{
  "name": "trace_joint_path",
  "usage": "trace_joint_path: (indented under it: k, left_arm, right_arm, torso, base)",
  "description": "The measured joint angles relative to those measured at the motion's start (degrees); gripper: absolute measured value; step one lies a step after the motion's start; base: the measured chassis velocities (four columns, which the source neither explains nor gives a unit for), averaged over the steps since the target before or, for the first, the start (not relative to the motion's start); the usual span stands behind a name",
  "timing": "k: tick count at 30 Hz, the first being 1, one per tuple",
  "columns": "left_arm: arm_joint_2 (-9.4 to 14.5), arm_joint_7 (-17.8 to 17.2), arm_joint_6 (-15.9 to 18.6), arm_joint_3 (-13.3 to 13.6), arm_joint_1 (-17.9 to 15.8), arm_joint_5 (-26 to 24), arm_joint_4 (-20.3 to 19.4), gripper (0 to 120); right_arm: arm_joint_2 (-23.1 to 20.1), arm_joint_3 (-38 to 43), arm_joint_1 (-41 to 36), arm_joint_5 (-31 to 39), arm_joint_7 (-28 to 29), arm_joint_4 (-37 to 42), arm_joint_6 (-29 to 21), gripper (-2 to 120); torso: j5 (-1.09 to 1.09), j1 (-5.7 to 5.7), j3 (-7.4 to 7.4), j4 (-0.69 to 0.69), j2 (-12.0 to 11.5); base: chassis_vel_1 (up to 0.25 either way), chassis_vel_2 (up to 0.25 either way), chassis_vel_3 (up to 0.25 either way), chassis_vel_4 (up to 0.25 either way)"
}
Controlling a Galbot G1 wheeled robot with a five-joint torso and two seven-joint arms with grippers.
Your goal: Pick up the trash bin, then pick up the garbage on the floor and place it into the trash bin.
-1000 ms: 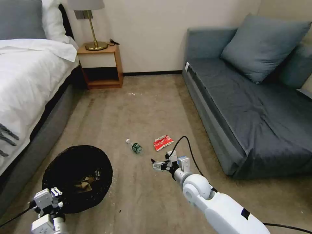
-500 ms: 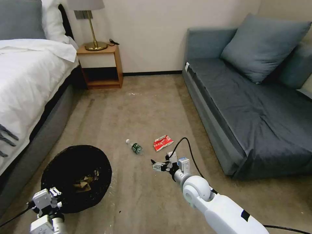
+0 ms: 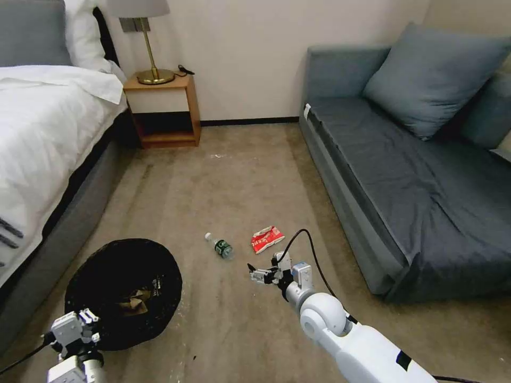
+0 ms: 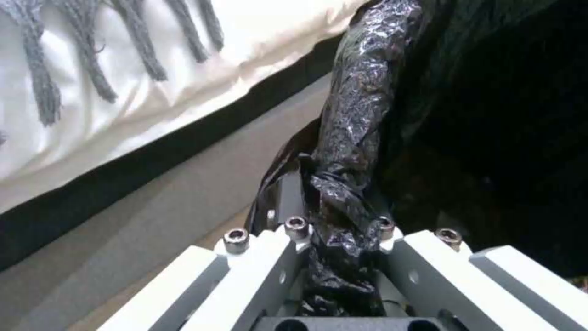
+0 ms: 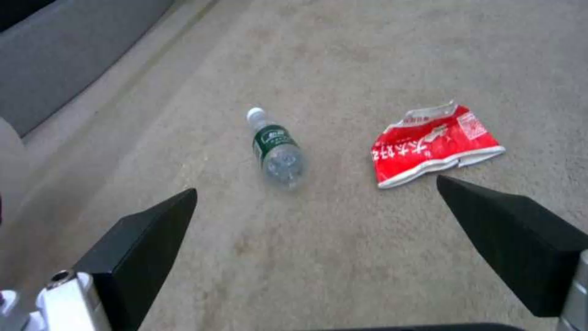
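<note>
The trash bin (image 3: 123, 276), wide and black with a crinkly bag liner, sits low at the left beside the bed. My left gripper (image 3: 91, 321) is shut on its near rim; the left wrist view shows the fingers (image 4: 288, 202) clamped on the bagged rim (image 4: 361, 115). Crumpled brown paper (image 3: 136, 300) lies inside. On the carpet lie a clear bottle (image 3: 220, 247) with a green label and a red-white wrapper (image 3: 267, 239). My right gripper (image 3: 254, 272) hovers open just short of them; the right wrist view shows the bottle (image 5: 277, 151) and wrapper (image 5: 432, 145) beyond its spread fingers (image 5: 147, 239).
A bed (image 3: 42, 133) runs along the left, a grey sofa (image 3: 404, 175) along the right. A wooden nightstand (image 3: 165, 109) with a lamp stands at the far wall. Open carpet (image 3: 234, 170) stretches between them.
The whole picture has shifted slightly, so the camera moved. Both grippers keep their state, and the bottle and wrapper stay where they lay on the carpet.
</note>
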Motion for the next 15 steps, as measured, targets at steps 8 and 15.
trace_joint_path:
  k: [8, 15]
  left_arm:
    - [0.77, -0.04, -0.63, -0.27, 0.05, -0.88, 0.37, 3]
    - [1.17, -0.16, -0.68, -0.32, -0.22, -1.01, 0.94, 3]
  right_arm:
    - [0.34, 0.23, -0.47, -1.1, -0.3, -0.58, 0.42, 100]
    - [0.47, 0.66, -1.2, -1.87, -1.19, -0.74, 1.24, 100]
  torso:
    - [0.0, 0.0, 0.0, 0.0, 0.0]
    - [0.0, 0.01, 0.0, 0.0, 0.0]
  base:
    - [-0.056, 0.052, 0.054, -0.055]
    - [-0.055, 0.067, 0.055, -0.068]
